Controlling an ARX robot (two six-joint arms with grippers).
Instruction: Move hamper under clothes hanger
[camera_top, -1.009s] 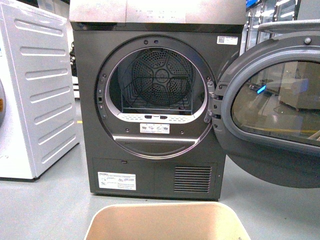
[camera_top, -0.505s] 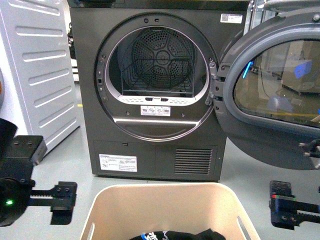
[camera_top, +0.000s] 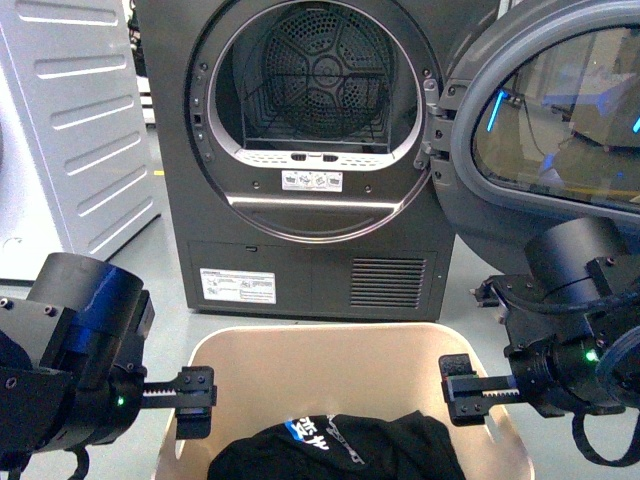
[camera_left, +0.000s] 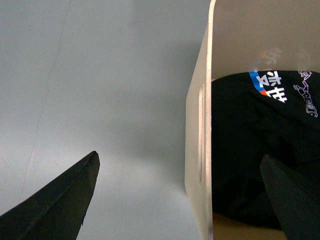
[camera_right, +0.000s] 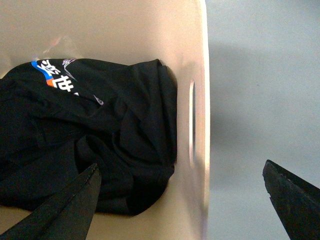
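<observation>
Dark grey dryer (camera_top: 310, 150) sits higher in the front view than a second ago, so the camera has tipped down. The beige plastic hamper (camera_top: 330, 375), then only a rim at the lower edge, now shows most of its opening on the floor just in front of the dryer. A black garment with a blue-and-white print (camera_top: 340, 450) lies inside it. Both arms have come in. Half a second ago they stood apart from the hamper's sides; now each is at a side wall. Left gripper (camera_left: 177, 157): jaws spread wide, straddling the wall, one finger over bare floor and the other over the garment, not clamped. Right gripper (camera_right: 180, 165): same on the opposite wall, jaws wide, nothing held. A handle slot (camera_left: 201, 130) lies between the left fingers and another (camera_right: 192, 117) between the right. Judgement: grasp is being set up and the carry has not begun; next is closing on both walls near the slots. The clothes hanger is in no view, so I cannot tell its direction. Obstacles: the dryer blocks the way straight ahead. Its round door (camera_top: 545, 130) hangs open above the right arm. A white ribbed appliance (camera_top: 70, 130) stands to the left. Grey floor (camera_left: 100, 75) beside the hamper looks bare.
</observation>
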